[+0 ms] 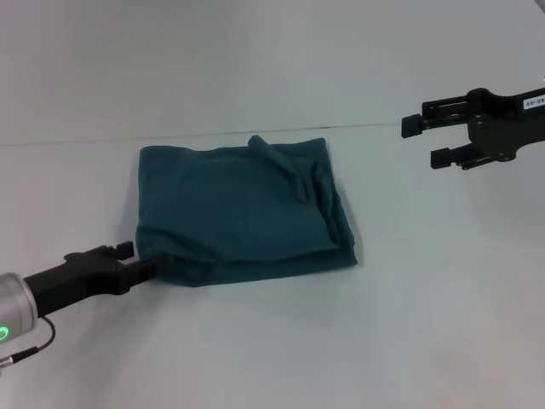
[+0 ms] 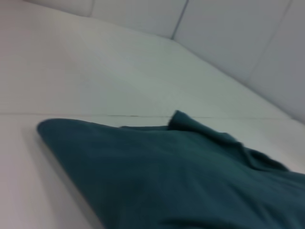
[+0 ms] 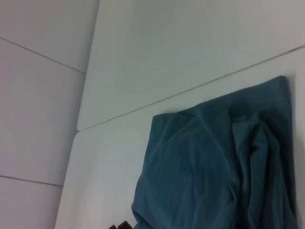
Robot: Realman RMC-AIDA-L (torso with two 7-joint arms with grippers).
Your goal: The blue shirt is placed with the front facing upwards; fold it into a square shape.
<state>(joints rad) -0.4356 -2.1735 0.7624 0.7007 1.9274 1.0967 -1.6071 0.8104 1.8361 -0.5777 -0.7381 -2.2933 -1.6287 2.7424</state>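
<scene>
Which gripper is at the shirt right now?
The left gripper, low at the blue shirt near-left corner. The right gripper hangs open, off to the side.

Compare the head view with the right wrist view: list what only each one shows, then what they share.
Only the head view shows both arms: the left pincer low at the near left corner of the blue shirt, and the right pincer open, raised off to the shirt's far right and apart from it. It also shows the whole folded, roughly square outline.

Of the two, only the right wrist view shows the wall panels past the table's corner.

Both show the shirt with bunched folds along one side, the white table and no print visible.
</scene>
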